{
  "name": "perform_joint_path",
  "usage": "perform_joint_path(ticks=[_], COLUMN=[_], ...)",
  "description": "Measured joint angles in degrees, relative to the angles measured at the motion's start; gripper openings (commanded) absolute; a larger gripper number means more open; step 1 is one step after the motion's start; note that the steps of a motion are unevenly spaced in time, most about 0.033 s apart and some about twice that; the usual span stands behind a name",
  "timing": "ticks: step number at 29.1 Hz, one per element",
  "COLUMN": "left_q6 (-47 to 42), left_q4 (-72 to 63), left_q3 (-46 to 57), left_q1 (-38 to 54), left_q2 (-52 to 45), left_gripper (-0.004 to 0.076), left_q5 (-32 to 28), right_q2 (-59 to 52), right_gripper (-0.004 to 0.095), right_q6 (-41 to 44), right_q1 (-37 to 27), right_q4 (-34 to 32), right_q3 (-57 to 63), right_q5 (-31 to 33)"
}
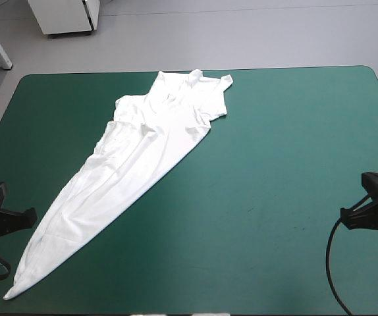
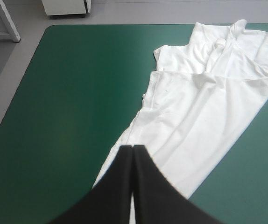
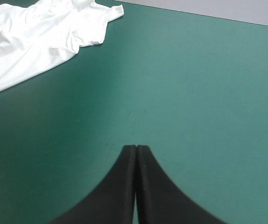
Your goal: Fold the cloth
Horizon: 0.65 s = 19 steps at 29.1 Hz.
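1. while the t-shirt (image 1: pixel 143 151) lies drawn into a long narrow wedge, from the far middle of the teal-green table (image 1: pixel 281 145) to its near left corner, neither arm holds it.
2. left gripper (image 2: pixel 133 148): closed, empty, raised well above the table on the left.
3. right gripper (image 3: pixel 137 147): closed, empty, well apart on the right.
4. best spread it flat first, probably by pulling its long edges apart sideways.
5. sleeves and collar are bunched at the far end; hem corners are lost in folds.
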Motion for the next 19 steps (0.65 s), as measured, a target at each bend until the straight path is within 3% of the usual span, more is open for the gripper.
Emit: perform_joint_path(ticks=[5,10,13,19], left_q6=[1.49,9.27,11.04,12.15], left_q4=[-2.78,-12.19,-15.65,-16.31], left_q3=[-0.04,-0.93,-3.95,-14.87], left_q1=[0.0,0.0,0.0,0.0], left_q2=[2.76,7.34,11.52,21.35], left_gripper=[0.0026,0.0259,0.0358,0.0358], left_q5=[0.64,0.49,0.43,0.43], right_q2=[0.0,0.06,0.78,4.2], right_gripper=[-0.0013,-0.0013,-0.0013,-0.0013], right_q6=[0.01,1.21,1.27,1.45], right_q1=[0.0,0.0,0.0,0.05], right_q4=[0.0,0.0,0.0,-0.2], right_q3=[0.0,0.0,-0.04,-0.04], right_q5=[0.0,0.0,0.0,-2.19])
